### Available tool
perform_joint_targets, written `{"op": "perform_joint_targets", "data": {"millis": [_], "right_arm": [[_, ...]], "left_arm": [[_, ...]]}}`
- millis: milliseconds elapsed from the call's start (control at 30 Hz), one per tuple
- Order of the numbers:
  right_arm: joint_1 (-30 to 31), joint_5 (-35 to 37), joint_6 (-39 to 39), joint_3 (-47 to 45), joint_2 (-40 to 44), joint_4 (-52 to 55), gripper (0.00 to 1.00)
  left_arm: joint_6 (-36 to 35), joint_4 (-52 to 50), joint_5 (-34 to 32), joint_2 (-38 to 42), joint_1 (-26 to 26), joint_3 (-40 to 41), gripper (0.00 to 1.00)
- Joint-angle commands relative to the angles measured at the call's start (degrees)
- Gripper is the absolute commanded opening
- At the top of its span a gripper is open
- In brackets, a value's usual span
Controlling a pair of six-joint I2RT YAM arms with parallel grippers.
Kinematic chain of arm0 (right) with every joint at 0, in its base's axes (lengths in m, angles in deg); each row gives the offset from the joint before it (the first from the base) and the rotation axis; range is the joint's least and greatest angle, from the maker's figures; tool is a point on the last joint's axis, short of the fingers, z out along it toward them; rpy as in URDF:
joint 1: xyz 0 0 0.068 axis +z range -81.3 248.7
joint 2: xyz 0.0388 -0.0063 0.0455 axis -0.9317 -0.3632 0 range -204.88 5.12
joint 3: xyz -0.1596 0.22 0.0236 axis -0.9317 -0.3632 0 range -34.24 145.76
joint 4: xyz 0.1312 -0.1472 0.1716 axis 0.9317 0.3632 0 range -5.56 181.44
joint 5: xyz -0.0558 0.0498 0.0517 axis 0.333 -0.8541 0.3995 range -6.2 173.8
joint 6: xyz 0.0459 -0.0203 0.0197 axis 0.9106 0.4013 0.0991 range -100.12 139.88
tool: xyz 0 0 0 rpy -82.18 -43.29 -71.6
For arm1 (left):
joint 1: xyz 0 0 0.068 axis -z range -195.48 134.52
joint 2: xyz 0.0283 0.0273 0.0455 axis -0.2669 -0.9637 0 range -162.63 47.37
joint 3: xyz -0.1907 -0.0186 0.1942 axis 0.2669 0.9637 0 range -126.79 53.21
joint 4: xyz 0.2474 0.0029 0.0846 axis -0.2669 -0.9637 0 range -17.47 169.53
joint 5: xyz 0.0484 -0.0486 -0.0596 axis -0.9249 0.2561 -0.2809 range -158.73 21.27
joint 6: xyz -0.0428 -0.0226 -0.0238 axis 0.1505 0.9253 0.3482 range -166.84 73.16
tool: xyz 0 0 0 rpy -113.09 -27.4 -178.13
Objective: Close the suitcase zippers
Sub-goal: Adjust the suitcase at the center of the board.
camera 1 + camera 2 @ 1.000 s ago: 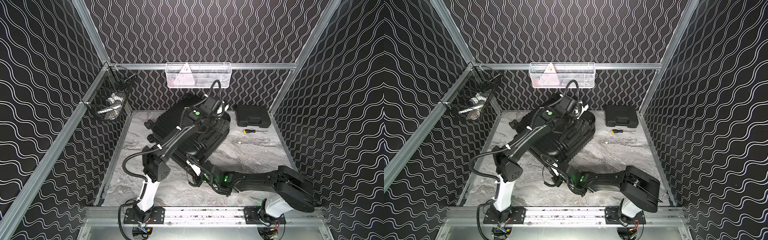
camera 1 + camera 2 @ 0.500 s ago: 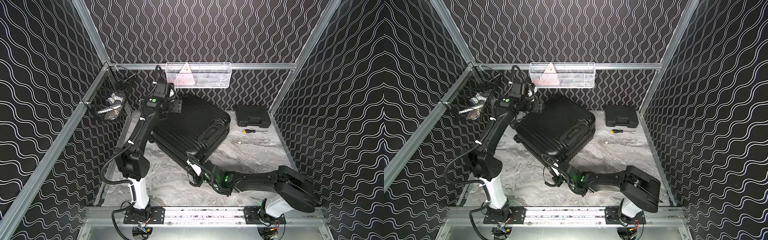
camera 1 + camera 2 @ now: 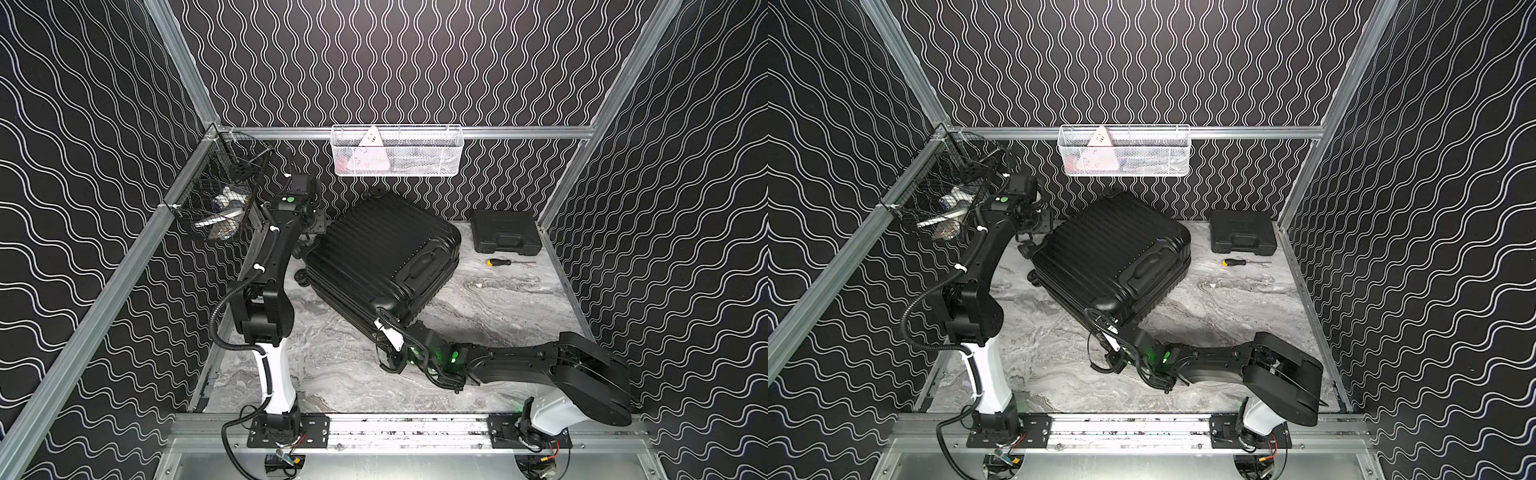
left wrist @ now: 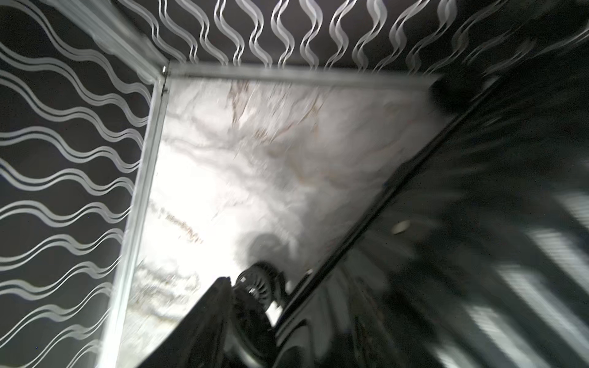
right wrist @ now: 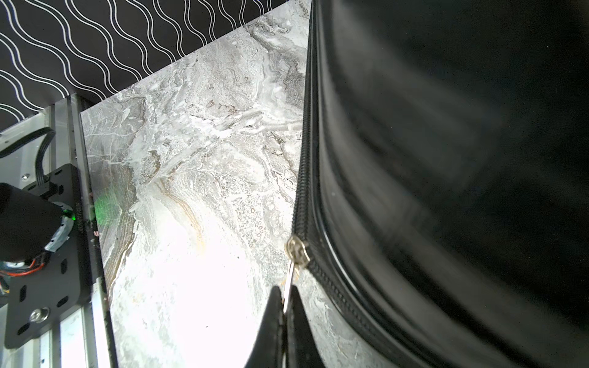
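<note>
The black ribbed suitcase (image 3: 382, 249) lies flat and skewed on the marble table, lid down, in both top views (image 3: 1108, 245). My right gripper (image 5: 287, 298) is shut on a silvery zipper pull (image 5: 290, 277) at the suitcase's near corner. The slider (image 5: 297, 251) sits on the black zipper band (image 5: 302, 159). My left gripper (image 3: 311, 218) hovers at the far left corner by the wheels (image 3: 301, 276). Its wrist view is blurred. There one dark finger (image 4: 210, 312) shows beside a wheel (image 4: 256, 286), and the jaw gap cannot be read.
A flat black tool case (image 3: 506, 232) and a yellow-handled screwdriver (image 3: 498, 262) lie at the back right. A white wire basket (image 3: 397, 151) hangs on the back wall. A black wire basket (image 3: 220, 195) hangs on the left rail, close to the left arm.
The left arm swung from over the suitcase's far right side across to its far left corner, then dropped lower. The right arm and the suitcase have not moved.
</note>
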State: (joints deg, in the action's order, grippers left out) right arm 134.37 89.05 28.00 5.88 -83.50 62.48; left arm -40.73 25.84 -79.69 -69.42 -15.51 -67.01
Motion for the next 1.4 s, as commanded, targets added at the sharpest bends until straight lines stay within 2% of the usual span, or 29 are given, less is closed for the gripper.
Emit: {"op": "perform_joint_targets", "data": {"millis": [0,233,500,767,933,1133,1367], "right_arm": [[-0.1,-1.7,2.4,-0.2,0.8,0.1,0.0],[-1.1,1.8,2.8,-2.0,3.1,1.4,0.0],[-5.2,3.5,3.6,-5.6,8.1,4.0,0.0],[-13.9,4.0,3.1,-9.1,15.3,9.8,0.0],[-19.4,4.8,2.8,-9.8,18.6,13.0,0.0],[-24.1,7.3,2.5,-8.6,19.2,15.8,0.0],[-30.5,5.7,1.8,-7.7,18.2,15.9,0.0]], "left_arm": [[-2.5,-5.1,-3.4,-0.1,-0.1,0.8,0.61],[-8.4,-9.2,-2.5,3.5,-0.1,7.3,0.62],[-12.4,-13.6,6.2,8.5,0.0,14.6,0.6],[-14.1,-17.6,12.1,15.8,3.7,20.7,0.61],[-14.3,-21.2,14.9,17.8,6.2,21.8,0.61],[-16.1,-22.1,21.8,19.9,8.7,22.0,0.61],[-17.8,-22.4,25.4,22.5,10.5,22.4,0.62]]}}
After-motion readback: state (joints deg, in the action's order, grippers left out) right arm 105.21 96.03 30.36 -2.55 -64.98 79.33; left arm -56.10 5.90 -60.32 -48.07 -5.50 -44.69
